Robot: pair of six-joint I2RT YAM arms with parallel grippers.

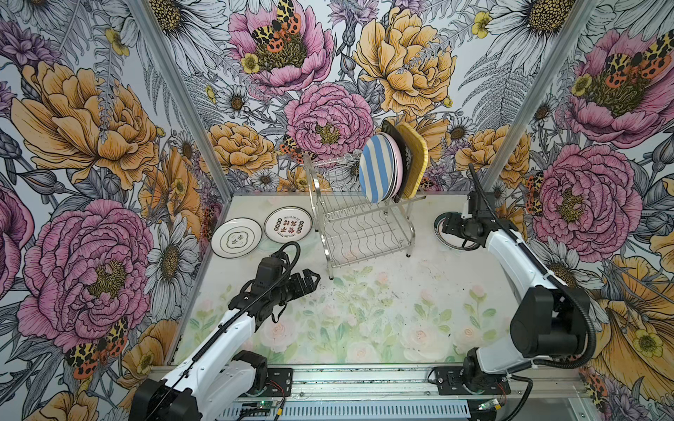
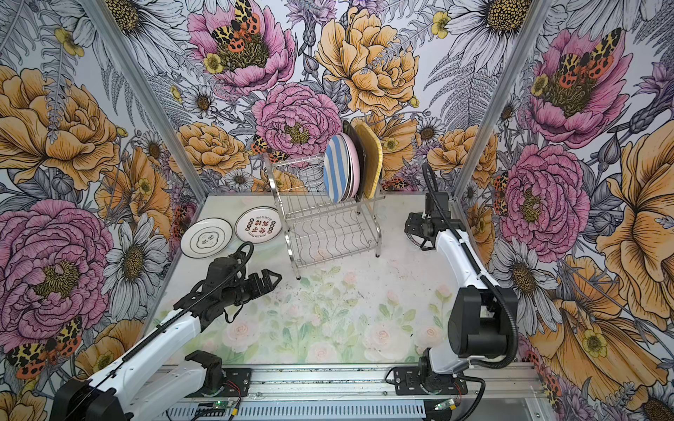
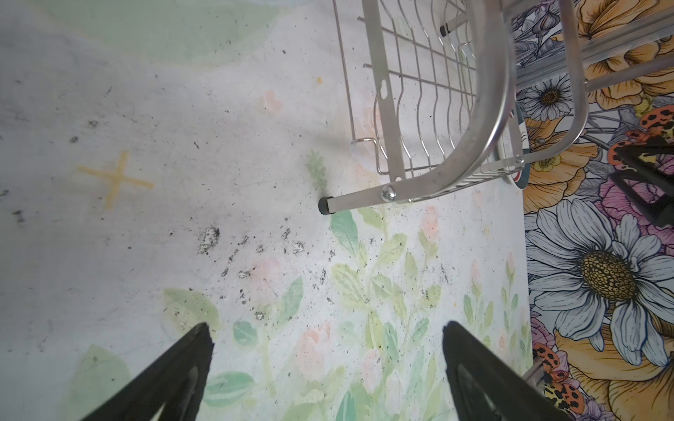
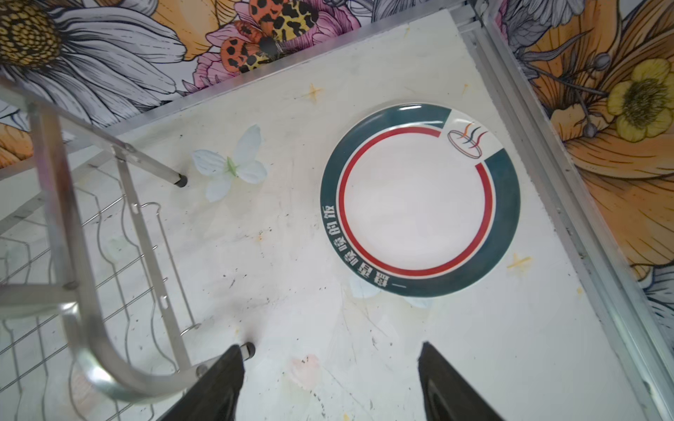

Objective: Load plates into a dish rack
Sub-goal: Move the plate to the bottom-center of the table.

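As both top views show it, the dish rack [image 1: 359, 233] stands at the rear middle of the worktop [image 1: 364, 313]. Its upper tier holds the blue-striped plate [image 1: 375, 171], pink plate [image 1: 396, 160], black plate [image 1: 389, 132] and yellow plate [image 1: 414, 156] on edge, all crowded to one end; the lower tier is bare. The white plate [image 1: 236, 237] and second white plate [image 1: 288, 224] lie flat on the robot's left of the rack. The left fingers [image 1: 304, 282] are spread wide and empty, near the rack's front leg. The right fingers [image 1: 449, 225] hang over the teal-rimmed plate [image 1: 441, 240], which the arm mostly hides.
Hazard: the load sits high and lopsided, so a knock from either arm could rock the rack and spill the standing plates.

Left wrist view: the left fingers [image 3: 175, 379] are parted with nothing between them, and the rack's rubber foot [image 3: 324, 205] lies ahead.
Hazard: a forward reach could strike that leg and shift the rack.

Right wrist view: the right fingers [image 4: 219, 386] stand apart, holding nothing. The teal-rimmed plate [image 4: 419, 198] lies flat close to the metal edge rail [image 4: 560, 189]. One finger shows just beside a rack foot [image 4: 250, 350].
Hazard: a flat glazed plate offers little purchase. The fingers may shove it against the rail, or catch only the rim and let it swing or slip. The carry to the rack passes the arched frame, where the plate could clip
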